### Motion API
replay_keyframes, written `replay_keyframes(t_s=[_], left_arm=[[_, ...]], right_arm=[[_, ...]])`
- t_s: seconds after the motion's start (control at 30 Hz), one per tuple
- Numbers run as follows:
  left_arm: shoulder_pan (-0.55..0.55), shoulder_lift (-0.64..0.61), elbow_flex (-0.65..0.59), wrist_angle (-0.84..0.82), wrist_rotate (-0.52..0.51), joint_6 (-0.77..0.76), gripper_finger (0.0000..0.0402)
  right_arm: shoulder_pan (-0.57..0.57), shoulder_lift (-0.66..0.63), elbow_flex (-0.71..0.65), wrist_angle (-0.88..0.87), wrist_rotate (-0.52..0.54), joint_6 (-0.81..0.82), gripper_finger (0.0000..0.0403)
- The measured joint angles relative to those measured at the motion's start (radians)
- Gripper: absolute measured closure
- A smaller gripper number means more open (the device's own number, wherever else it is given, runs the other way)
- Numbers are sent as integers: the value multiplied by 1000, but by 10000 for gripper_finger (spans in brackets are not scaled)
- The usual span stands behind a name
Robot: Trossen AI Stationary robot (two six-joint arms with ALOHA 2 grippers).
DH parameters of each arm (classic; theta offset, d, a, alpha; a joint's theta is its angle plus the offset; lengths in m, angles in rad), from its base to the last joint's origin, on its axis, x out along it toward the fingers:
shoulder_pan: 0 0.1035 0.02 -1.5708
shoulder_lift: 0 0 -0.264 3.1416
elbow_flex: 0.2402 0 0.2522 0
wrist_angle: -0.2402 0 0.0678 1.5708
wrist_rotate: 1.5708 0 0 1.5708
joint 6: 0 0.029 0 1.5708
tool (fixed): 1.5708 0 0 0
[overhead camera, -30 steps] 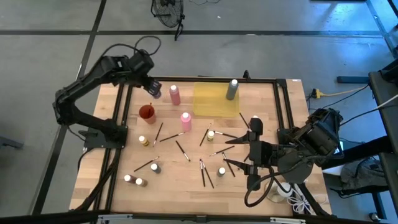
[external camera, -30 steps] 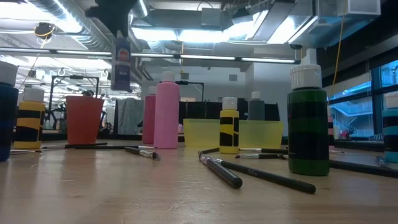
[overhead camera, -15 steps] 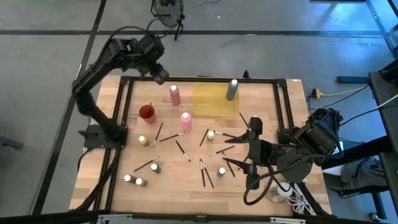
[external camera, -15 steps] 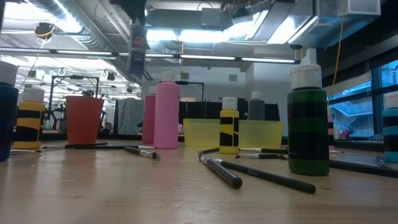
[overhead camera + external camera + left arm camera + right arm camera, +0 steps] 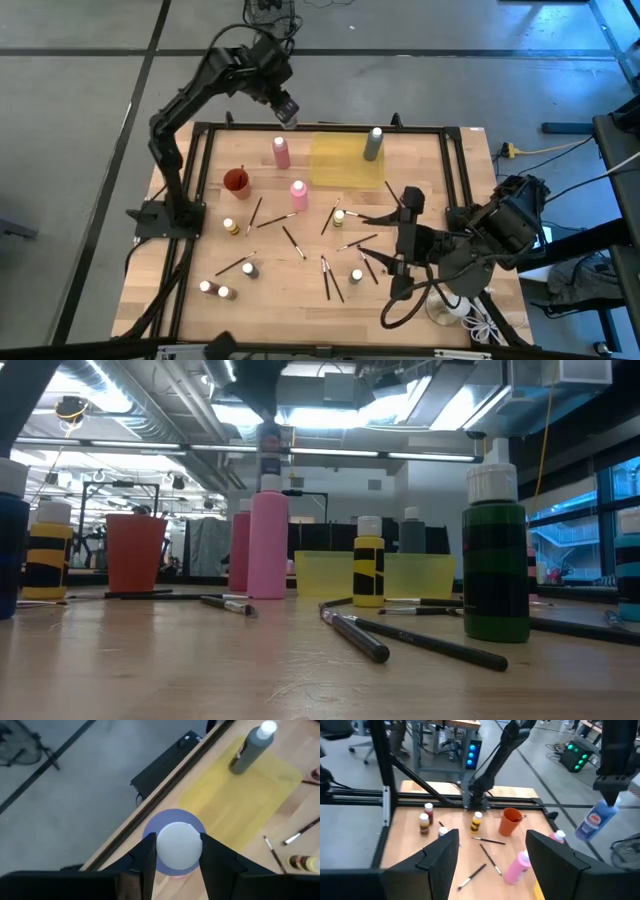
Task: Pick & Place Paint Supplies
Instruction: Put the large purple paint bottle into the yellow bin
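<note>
1. Blue paint bottle, white-capped, hangs in the air clamped between the fingers of the left gripper, above the table's far edge, between the pink bottles and the yellow tray.
2. From the left wrist view, the two dark fingers press against either side of the bottle's white cap, with the tray to the upper right of it.
3. Yellow tray lies flat near the far edge of the wooden table; a grey bottle stands upright on it.
4. Two pink bottles stand on the table: one just beside the tray, the other nearer the middle.
5. An orange cup stands beside them, toward the left arm's base.
6. Thin dark-handled paintbrushes lie scattered across the middle of the table, with small yellow-and-black bottles and other tiny capped bottles among them.
7. A green bottle stands upright close to the low camera.
8. The right gripper hovers high over the table's right side near the brushes, its fingers spread wide and holding nothing.
</note>
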Motion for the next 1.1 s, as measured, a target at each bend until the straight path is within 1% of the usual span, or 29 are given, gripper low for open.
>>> replay_keyframes(t_s=[0.1, 0.23, 0.47, 0.77, 1.1], left_arm=[[-2, 20, 0, 76, 87, 1, 283], [-9, 42, 2, 125, 123, 1, 283], [-28, 90, 2, 149, 133, 2, 283], [-58, 180, 2, 190, 136, 26, 283], [-84, 260, 2, 199, 136, 68, 283]], right_arm=[[-10, -3, 0, -24, 7, -16, 169], [-30, -14, 0, -47, 18, -49, 169], [-67, -31, 0, -60, 6, -106, 169], [-107, -35, 0, -88, -74, -96, 169], [-107, -35, 0, -115, -73, -70, 169]])
